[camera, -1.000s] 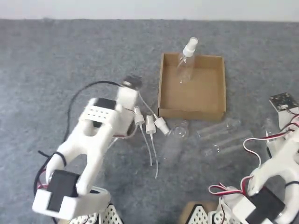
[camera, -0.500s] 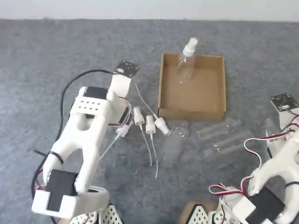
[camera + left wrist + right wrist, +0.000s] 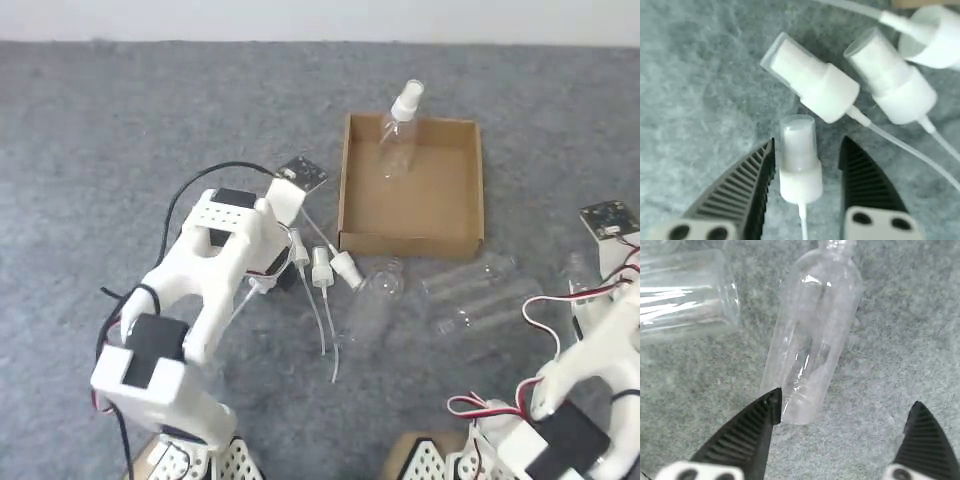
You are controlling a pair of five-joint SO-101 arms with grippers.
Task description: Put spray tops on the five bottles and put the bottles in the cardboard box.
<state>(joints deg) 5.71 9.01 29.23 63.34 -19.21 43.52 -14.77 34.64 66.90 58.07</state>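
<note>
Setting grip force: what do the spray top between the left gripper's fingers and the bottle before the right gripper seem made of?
Spray top: seemingly white matte plastic under a translucent cap. Bottle: probably clear glossy plastic; carpet shows through, with bright glints.

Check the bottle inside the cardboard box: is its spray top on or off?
On. A white spray top sits on the neck of the clear bottle in the cardboard box.

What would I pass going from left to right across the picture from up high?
white left robot arm → cluster of white plastic spray tops → clear plastic bottles lying on the grey carpet → white right robot arm
</note>
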